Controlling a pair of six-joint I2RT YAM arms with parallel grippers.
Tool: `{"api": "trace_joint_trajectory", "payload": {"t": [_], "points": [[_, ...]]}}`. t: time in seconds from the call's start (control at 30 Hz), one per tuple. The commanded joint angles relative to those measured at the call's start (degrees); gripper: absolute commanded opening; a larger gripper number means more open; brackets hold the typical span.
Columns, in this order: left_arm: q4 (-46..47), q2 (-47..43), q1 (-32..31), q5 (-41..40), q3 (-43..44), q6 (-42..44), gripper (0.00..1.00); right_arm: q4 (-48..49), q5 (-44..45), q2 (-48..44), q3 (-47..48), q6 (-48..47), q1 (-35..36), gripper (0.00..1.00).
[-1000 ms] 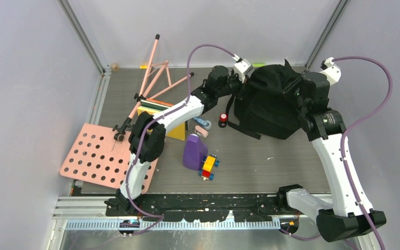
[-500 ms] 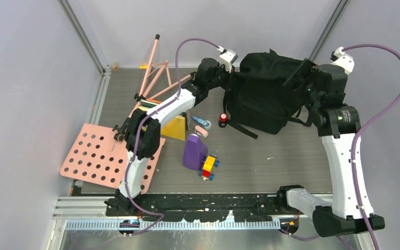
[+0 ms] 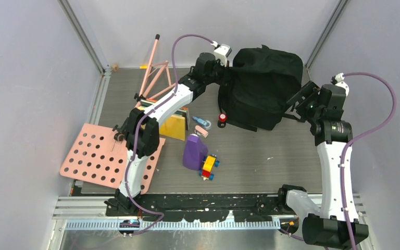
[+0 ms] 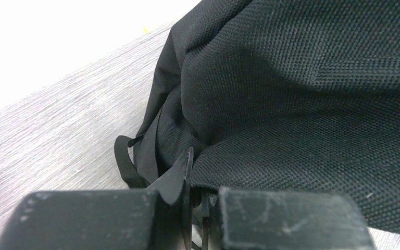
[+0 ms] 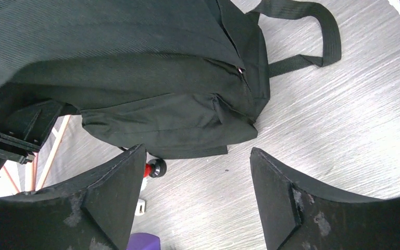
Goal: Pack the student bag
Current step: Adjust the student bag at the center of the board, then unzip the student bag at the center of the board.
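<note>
From above, the student bag (image 3: 260, 86) slumps at the far right of the table (image 3: 281, 161), with the left end effector (image 3: 227, 73) at its left edge and the right end effector (image 3: 298, 101) just off its right side. The left wrist view shows the left end effector (image 4: 204, 208) clamped narrow on a thin fold of the bag's woven cloth, which looks soft, floppy and likely to sag when lifted. In the right wrist view the right end effector (image 5: 198, 172) gapes wide and empty; the strap loop (image 5: 323, 31) or a seam would probably give the firmest hold.
</note>
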Motion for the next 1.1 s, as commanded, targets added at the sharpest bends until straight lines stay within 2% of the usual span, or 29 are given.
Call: {"api": "trace_joint_trajectory", "payload": {"t": [0.0, 0.17, 0.33, 0.7, 0.93, 1.07], "points": [[-2.6, 0.5, 1.1, -2.9, 3.1, -1.3, 0.00, 5.6, 4.2, -3.6, -3.9, 2.5, -0.3, 0.77], [-3.2, 0.8, 1.6, -2.5, 3.1, -1.3, 0.00, 6.3, 8.6, -1.8, -8.0, 2.6, -2.2, 0.64], [-3.4, 0.3, 1.8, -1.6, 2.7, -1.0, 0.00, 12.5, 5.8, -0.2, -13.0, 3.8, -4.1, 0.56], [-4.2, 0.1, 1.9, -0.3, 2.8, 0.3, 0.01, 21.2, 1.1, 3.6, -16.8, 1.7, -4.3, 0.43], [-4.2, 0.2, 1.9, 0.9, 2.9, 0.2, 0.00, 22.8, -2.1, 6.2, -17.0, 1.2, -4.3, 0.40], [-4.4, 0.3, 1.8, 1.0, 2.9, 0.2, 0.00, 23.1, -2.2, 7.8, -17.1, 0.7, -4.3, 0.35]]}}
